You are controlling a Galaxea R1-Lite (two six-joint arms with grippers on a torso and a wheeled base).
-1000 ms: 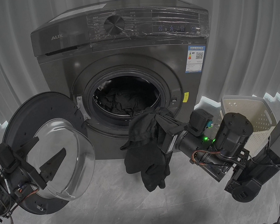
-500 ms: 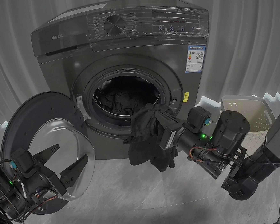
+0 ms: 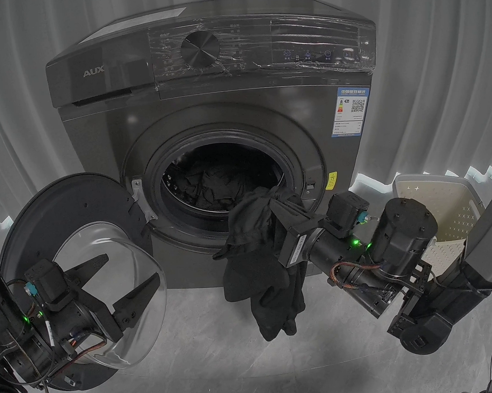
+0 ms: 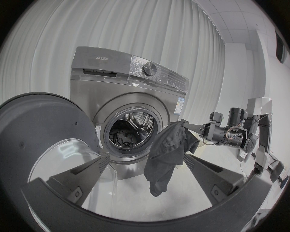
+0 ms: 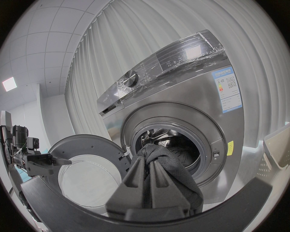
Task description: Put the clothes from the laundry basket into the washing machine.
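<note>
The right gripper (image 3: pixel 278 202) is pinching the top of a dark garment (image 3: pixel 257 261) between closed fingers (image 5: pixel 137 178), holding it just outside the lower right edge of the washing machine's (image 3: pixel 215 95) round opening. The garment is hanging down in loose folds in front of the machine's lower front panel, its upper bunch lying against the rim of the opening and none of it inside the drum. More dark clothes (image 3: pixel 216 179) are lying in a heap in the drum. The door (image 3: pixel 61 214) is standing fully open at the machine's left front edge, its clear glass bowl facing outward. The left gripper (image 3: pixel 125 274) is hovering in front of that bowl with its fingers spread wide and nothing between them. The pale perforated laundry basket (image 3: pixel 444 207) is sitting on the floor (image 3: pixel 213 354) by the machine's right front corner, behind the right arm
</note>
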